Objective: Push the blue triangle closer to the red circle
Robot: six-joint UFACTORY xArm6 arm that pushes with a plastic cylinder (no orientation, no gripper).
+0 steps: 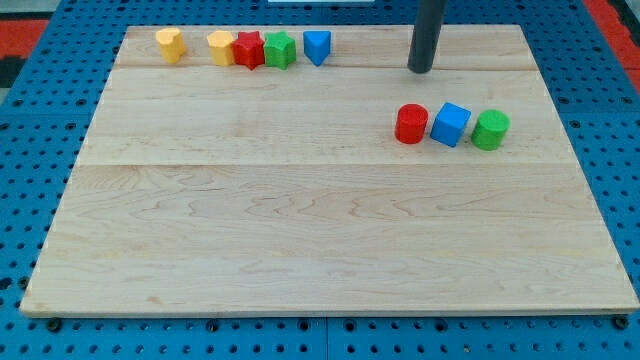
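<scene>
Nearest the camera lay only bare wood of the table (pixel 300 250), toward its bottom edge. Farther up, near the right edge, sat a row of three: red circle (pixel 411 124), blue cube (pixel 451 124) just beside it, green cylinder (pixel 490 130) at the right end. Along the top edge, toward the top-left corner, stood another row: yellow block (pixel 170 44) apart, then a second yellow block (pixel 220 46), red star-like block (pixel 248 49) and green block (pixel 280 49) packed touching, then the blue triangle (pixel 317 46) just to their right. Found my tip (pixel 421 70) near the top edge, above the red circle and well to the right of the blue triangle. No fingers fitted, only a plain rod, so nothing to spread or pinch. Judged the deciding relation thus: triangle left of the tip, circle right and below the triangle, so the tip needed to get round to the triangle's upper-left side before pushing. No brands, labels or writing readable.
</scene>
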